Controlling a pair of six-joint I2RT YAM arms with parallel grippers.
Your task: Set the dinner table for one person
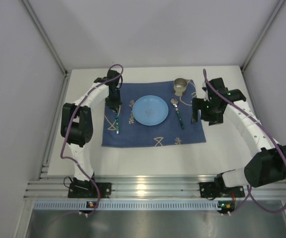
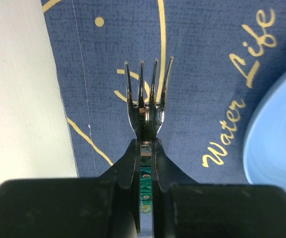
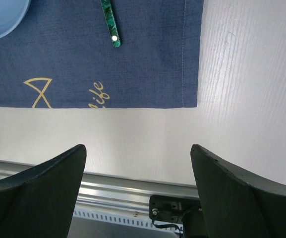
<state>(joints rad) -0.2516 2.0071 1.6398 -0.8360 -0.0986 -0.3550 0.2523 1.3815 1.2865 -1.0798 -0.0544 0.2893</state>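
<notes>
On the white dinner table (image 1: 147, 158) lies a blue mat (image 1: 133, 136). The left gripper (image 2: 145, 148) is clamped on the fork (image 2: 145, 94), nine o'clock from the plate (image 1: 151, 110); I think it must let go next. The right gripper (image 3: 138, 148) has its jaws wide apart

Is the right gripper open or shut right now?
Open. The right gripper has its fingers wide apart, nothing between them, only dinner table and mat behind.
</notes>
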